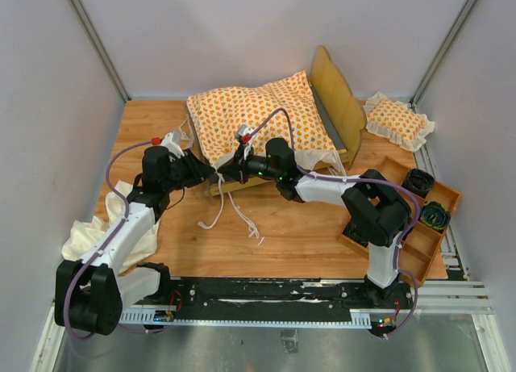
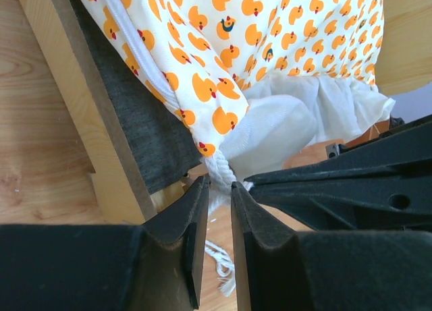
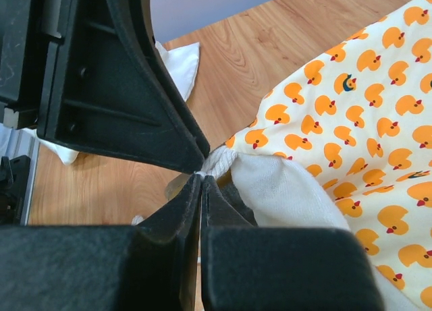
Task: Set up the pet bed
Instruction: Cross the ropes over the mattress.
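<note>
Pinching the tie string (image 3: 216, 161) at the near-left corner of the cushion (image 1: 258, 118), itself lying on the bed frame (image 1: 339, 98) mid-way back on the surface (image 1: 298, 235), with the right tool (image 3: 201, 179) clamped shut, and straddling that string from the left with the left tool (image 2: 217, 189) narrowly parted

Bare table (image 1: 306, 243) in front lies open (tie strings (image 1: 250, 227) trail there); cushion (image 1: 258, 118) blocks the back.
</note>
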Tool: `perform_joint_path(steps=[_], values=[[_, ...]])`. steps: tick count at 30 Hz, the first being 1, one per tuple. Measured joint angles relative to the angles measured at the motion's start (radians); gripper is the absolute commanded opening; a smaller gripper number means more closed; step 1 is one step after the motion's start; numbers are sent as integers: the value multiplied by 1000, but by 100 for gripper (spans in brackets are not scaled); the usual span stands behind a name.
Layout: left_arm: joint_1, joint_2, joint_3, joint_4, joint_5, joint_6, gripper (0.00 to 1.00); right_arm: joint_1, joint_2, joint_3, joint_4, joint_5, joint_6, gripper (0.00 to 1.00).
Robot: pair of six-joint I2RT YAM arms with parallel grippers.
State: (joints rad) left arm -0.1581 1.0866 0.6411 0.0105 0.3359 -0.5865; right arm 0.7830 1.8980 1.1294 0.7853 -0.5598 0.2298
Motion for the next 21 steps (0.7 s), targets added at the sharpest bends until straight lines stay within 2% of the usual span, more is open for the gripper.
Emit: perform_joint_path(steps=[3,6,15,21], values=[[0,-7,-7,4,4,7,40,0,0,0,2,14,18,0],[0,-18,-13,2,17,6,44,0,0,0,3,25,31,0],[0,-76,-75,74,75,-8,36,0,0,1,2,84,106,0],[0,-55,-98,114,97,-11,41,-13,-6,1,1,125,195,0]])
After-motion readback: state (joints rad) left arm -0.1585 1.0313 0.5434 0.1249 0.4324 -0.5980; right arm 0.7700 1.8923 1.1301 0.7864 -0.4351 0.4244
